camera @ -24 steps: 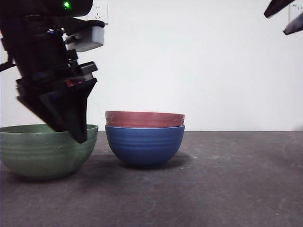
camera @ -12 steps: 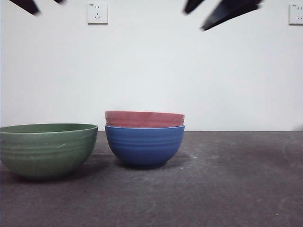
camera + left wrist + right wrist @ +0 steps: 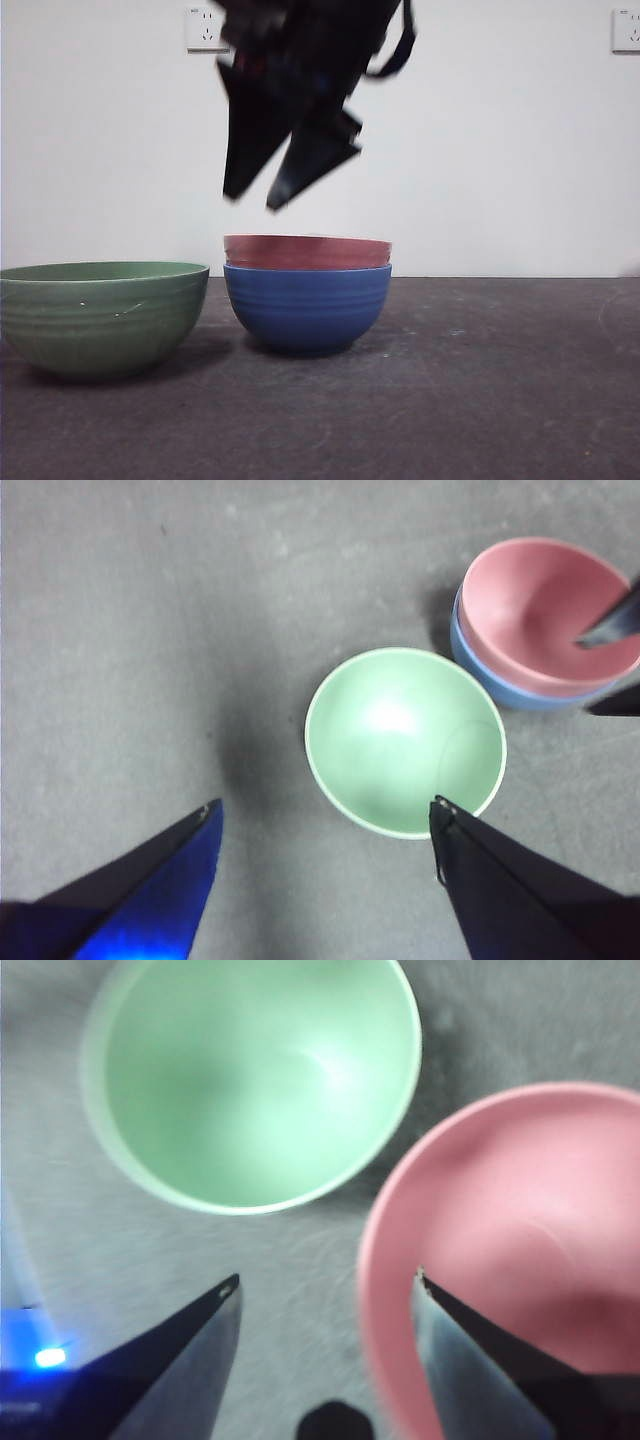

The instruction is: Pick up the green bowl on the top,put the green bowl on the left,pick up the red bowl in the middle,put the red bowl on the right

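My right gripper [image 3: 250, 200] hangs above the near-left rim of the red bowl [image 3: 307, 251], jaws spread wide and empty, not touching anything. In the right wrist view one jaw sits over the bowl's inside and the other over bare table [image 3: 290, 1260] just outside the rim, so I am lined up to straddle the wall.

The red bowl is nested in the blue bowl [image 3: 307, 305], and only a thin band of its side shows above the blue rim. As I see it, I need to come straight down so one jaw goes inside and the other slips just outside that band, without catching the blue rim. I should pinch only the red wall, then lift vertically so the blue bowl does not drag along.

The green bowl [image 3: 100, 315] stands on the table to the left, close beside the stack. My left gripper [image 3: 325, 815] waits high above it, wide and empty.
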Action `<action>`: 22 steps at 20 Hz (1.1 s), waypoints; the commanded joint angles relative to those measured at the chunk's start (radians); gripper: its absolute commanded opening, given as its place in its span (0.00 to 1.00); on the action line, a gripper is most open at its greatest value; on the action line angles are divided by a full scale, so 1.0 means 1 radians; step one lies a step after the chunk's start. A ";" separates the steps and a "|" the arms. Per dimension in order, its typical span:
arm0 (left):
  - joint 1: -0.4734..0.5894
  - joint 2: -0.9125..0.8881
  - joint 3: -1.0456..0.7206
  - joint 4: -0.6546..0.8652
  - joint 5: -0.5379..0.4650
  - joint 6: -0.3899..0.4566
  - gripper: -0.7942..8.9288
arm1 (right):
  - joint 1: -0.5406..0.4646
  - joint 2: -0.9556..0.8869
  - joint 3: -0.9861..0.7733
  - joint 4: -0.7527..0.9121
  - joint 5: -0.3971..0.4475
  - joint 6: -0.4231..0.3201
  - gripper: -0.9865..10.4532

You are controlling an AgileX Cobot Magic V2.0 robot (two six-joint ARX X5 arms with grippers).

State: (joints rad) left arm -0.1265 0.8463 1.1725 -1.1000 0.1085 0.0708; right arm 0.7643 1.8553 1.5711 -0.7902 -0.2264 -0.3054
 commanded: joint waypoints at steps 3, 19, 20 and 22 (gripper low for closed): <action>0.003 0.000 -0.003 0.000 0.004 0.013 0.44 | -0.002 0.071 0.001 0.053 0.023 -0.016 0.25; 0.003 0.004 -0.003 0.026 0.000 0.012 0.44 | -0.003 0.042 0.002 0.050 0.025 -0.030 0.08; 0.003 0.004 -0.003 0.026 0.000 0.012 0.44 | -0.003 0.024 0.002 0.050 0.025 -0.030 0.08; 0.003 0.004 -0.003 0.026 0.000 0.012 0.44 | -0.004 -0.010 0.002 0.050 0.036 -0.030 0.08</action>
State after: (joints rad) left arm -0.1265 0.8509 1.1725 -1.0828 0.1081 0.0708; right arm 0.7589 1.8561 1.5745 -0.7483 -0.1913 -0.3294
